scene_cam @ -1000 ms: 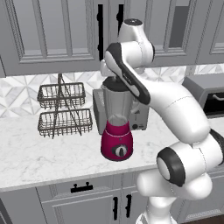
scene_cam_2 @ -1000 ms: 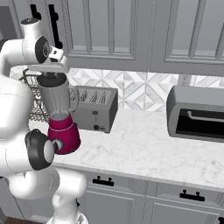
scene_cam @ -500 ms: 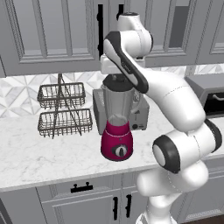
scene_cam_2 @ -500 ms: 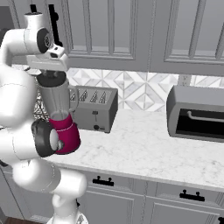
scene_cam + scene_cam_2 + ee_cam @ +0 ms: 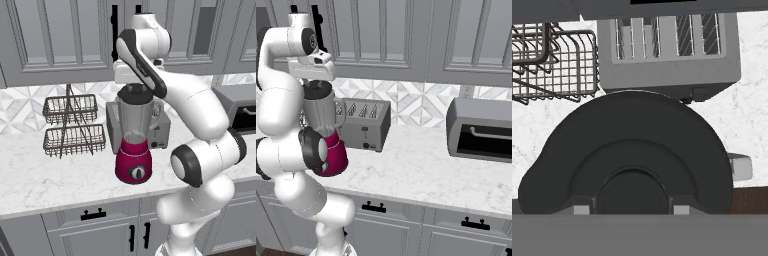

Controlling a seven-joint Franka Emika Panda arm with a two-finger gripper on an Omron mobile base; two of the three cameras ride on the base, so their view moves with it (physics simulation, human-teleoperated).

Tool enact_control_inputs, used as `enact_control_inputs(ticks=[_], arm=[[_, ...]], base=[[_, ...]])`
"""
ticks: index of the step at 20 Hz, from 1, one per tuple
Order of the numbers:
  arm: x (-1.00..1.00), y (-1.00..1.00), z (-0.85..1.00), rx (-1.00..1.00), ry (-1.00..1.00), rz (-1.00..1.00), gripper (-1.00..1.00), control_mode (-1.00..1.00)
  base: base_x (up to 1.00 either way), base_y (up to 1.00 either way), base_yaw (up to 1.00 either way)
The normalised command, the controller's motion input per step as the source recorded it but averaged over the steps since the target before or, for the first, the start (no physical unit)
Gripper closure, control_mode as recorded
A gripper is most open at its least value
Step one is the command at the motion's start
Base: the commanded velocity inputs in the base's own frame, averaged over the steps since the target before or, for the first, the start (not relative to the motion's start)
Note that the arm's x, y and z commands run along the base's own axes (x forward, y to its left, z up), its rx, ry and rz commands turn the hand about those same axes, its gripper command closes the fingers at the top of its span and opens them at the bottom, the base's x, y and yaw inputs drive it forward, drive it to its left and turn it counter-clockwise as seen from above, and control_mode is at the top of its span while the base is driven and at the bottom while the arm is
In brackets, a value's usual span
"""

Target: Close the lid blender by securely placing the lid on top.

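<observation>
We see the hand (image 5: pixel 134 86) closed on the lid (image 5: pixel 134 93), which sits at the mouth of the blender (image 5: pixel 134 140) on the counter (image 5: pixel 60 175) (toaster (image 5: pixel 365 123) just behind).

A grey four-slot toaster (image 5: pixel 363 124) stands on the white marble surface (image 5: pixel 421 170) against the patterned backsplash. A two-tier wire basket rack (image 5: pixel 72 125) sits just to its left. A dark toaster oven (image 5: pixel 481 130) rests far along the surface, under grey wall cabinets (image 5: pixel 406 35)
</observation>
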Motion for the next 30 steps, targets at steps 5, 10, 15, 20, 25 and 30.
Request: enact_control_inputs(ticks=[5, 10, 15, 20, 25, 30], arm=[[-0.15, 0.0, 0.0, 0.0, 0.0, -0.02, 1.0, -1.0], [-0.25, 0.0, 0.09, 0.0, 0.0, -0.01, 1.0, -1.0], [-0.1, 0.0, 0.24, 0.0, 0.0, -0.01, 1.0, -1.0], [-0.03, 0.0, 0.28, 0.0, 0.0, -0.02, 1.0, -1.0], [-0.04, 0.0, 0.26, 0.0, 0.0, -0.02, 1.0, -1.0], [-0.11, 0.0, 0.02, 0.0, 0.0, 0.0, 1.0, -1.0]], base=[[0.0, 0.0, 0.0], [0.0, 0.0, 0.0], [0.0, 0.0, 0.0], [0.0, 0.0, 0.0], [0.0, 0.0, 0.0], [0.0, 0.0, 0.0]])
